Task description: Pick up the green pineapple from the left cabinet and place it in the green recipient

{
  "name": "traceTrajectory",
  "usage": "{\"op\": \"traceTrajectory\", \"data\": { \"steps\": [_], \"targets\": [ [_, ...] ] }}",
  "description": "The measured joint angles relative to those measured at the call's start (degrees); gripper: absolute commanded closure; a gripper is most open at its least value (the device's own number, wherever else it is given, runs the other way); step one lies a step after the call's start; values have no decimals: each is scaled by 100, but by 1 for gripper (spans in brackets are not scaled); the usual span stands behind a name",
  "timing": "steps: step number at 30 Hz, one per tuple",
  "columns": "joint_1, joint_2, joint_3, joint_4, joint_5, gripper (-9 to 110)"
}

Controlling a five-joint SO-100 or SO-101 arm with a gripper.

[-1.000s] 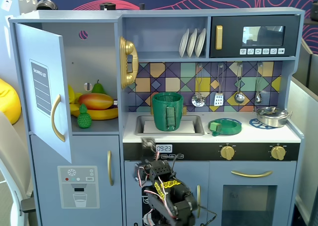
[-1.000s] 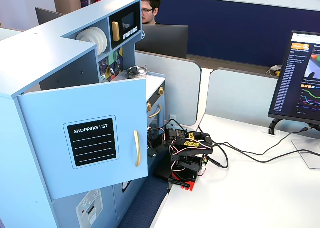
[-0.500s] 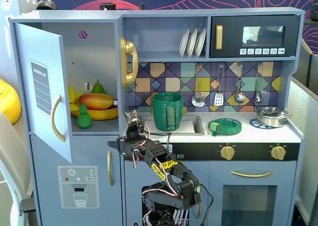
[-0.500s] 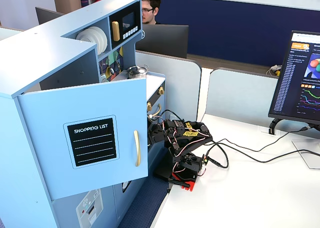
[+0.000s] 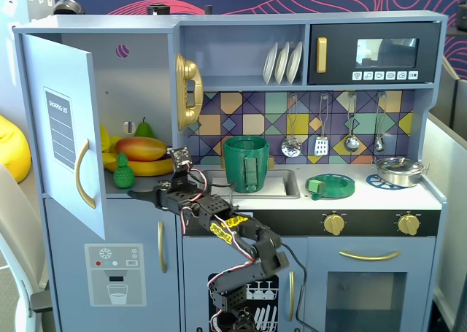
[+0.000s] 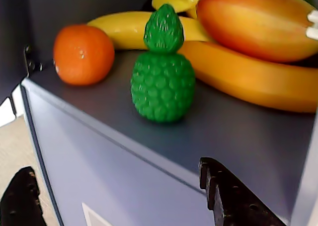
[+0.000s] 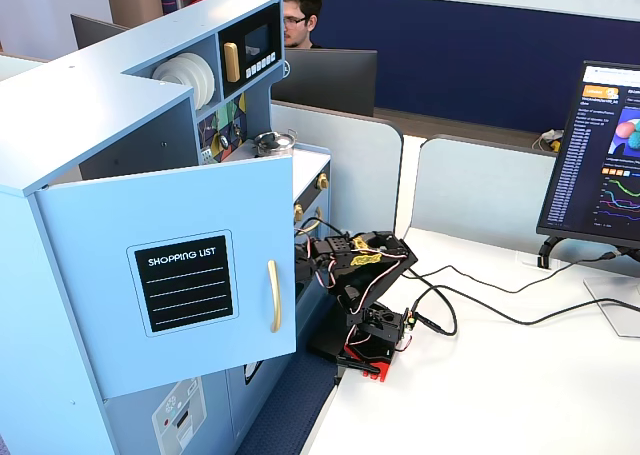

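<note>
The green pineapple (image 5: 122, 171) stands upright near the front edge of the shelf in the left cabinet (image 5: 146, 91), whose door (image 5: 64, 128) with the shopping list panel is swung open. In the wrist view the pineapple (image 6: 162, 82) is straight ahead. My gripper (image 5: 143, 194) is open and empty, just below and in front of the shelf edge, a short way from the pineapple. Its black fingertips (image 6: 226, 196) show at the bottom of the wrist view, wide apart around the gripper's middle (image 6: 119, 191). The green recipient (image 5: 246, 164) stands in the sink.
A mango (image 5: 141, 148), bananas (image 5: 149, 167) and a pear (image 5: 144, 130) lie behind the pineapple; an orange (image 6: 83, 54) sits to its left. A flat green pan (image 5: 330, 185) and a steel pot (image 5: 398, 171) are on the counter. The open door (image 7: 170, 275) hides the gripper from the side.
</note>
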Motion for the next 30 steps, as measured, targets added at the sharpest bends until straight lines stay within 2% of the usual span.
{"op": "traceTrajectory", "data": {
  "steps": [10,30],
  "targets": [
    [114,-1354,-545,-844,-53,61],
    [176,-3604,-2435,-1239,-360,61]
  ]
}}
